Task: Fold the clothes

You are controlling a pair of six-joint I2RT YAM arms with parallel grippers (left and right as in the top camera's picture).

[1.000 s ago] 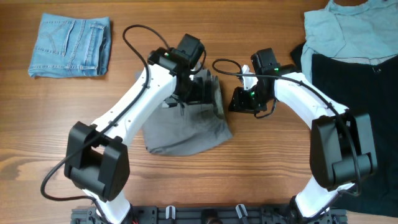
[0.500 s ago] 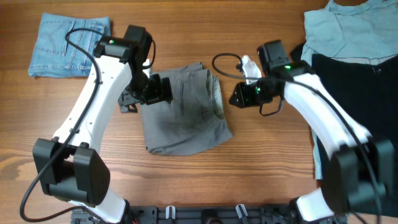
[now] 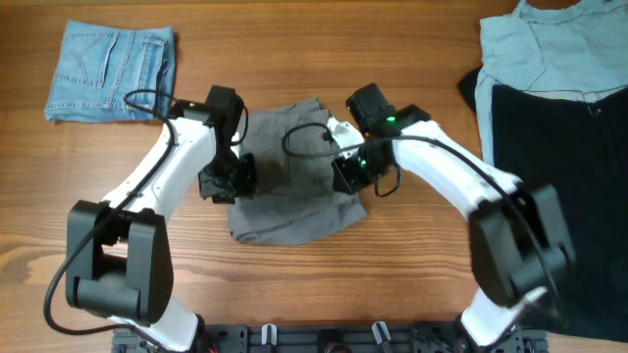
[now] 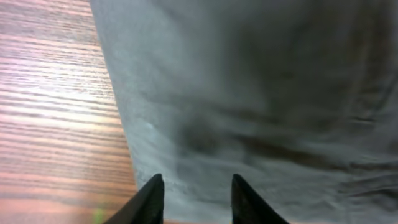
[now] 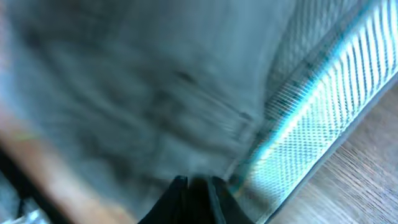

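Two claws on the grey-khaki shorts (image 3: 294, 201), which lie bunched roughly mid-frame on the desk (image 3: 392, 284) in the overhead view, a little left of centre.

Left claw (image 3: 235, 178) sits at the shorts' left edge. On the left wrist cam the claw (image 4: 198, 198) has its tips apart, grey cloth showing in the gap and bare wood along the left of frame. I read it as open, not pinching anything.

Right claw (image 3: 345, 175) is at the shorts' right edge. The right wrist cam is badly smeared. Its tips (image 5: 196, 190) look drawn close together against the cloth, just beside the pale mesh-textured waistband (image 5: 317, 106). I can't tell if it's fully closed or has fabric.

Other clothes:
- folded blue denim (image 3: 110, 72), upper left, close beside the left arm
- pale grey-blue garment (image 3: 549, 49), upper right
- dark garment (image 3: 559, 196), right edge, overlapping the pale one's lower part
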